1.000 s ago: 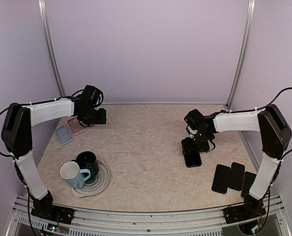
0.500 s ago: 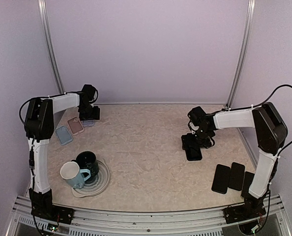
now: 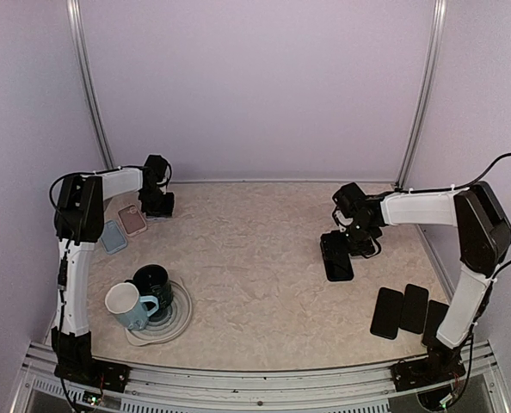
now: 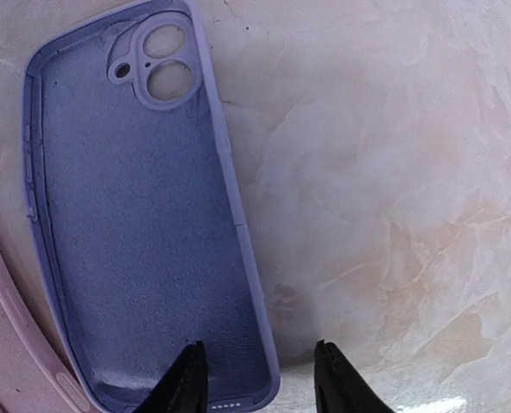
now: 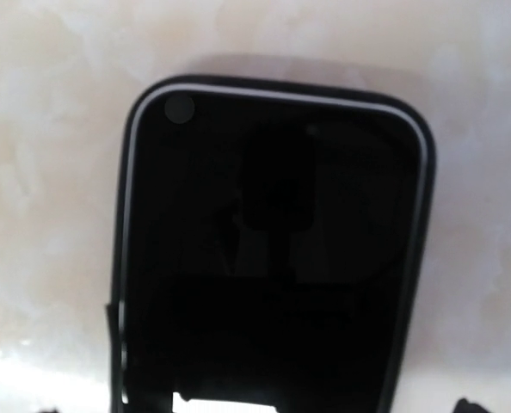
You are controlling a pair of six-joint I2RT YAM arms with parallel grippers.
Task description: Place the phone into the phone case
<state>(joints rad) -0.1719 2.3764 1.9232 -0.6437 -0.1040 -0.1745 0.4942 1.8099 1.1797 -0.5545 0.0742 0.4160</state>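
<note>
A black phone (image 3: 336, 261) lies screen up on the table right of centre and fills the right wrist view (image 5: 273, 258). My right gripper (image 3: 355, 241) hovers low over its far end. Only its fingertips (image 5: 467, 405) show, at the bottom corners and wider than the phone, so it is open. A purple phone case (image 4: 135, 224) lies open side up at the far left. My left gripper (image 4: 260, 383) is open just above it, its fingers straddling the case's right rim near the bottom corner. In the top view this gripper (image 3: 156, 205) hides the purple case.
A pink case (image 3: 132, 220) and a blue case (image 3: 112, 236) lie next to the left wall. A light blue mug (image 3: 125, 306) and a dark mug (image 3: 156, 282) stand on a grey saucer (image 3: 180, 320) at front left. Three black phones (image 3: 412, 308) lie at front right.
My left arm has drawn in toward the left wall and its gripper now covers the purple case. My right gripper has shifted back and right, showing more of the phone, which lies slightly farther back.
</note>
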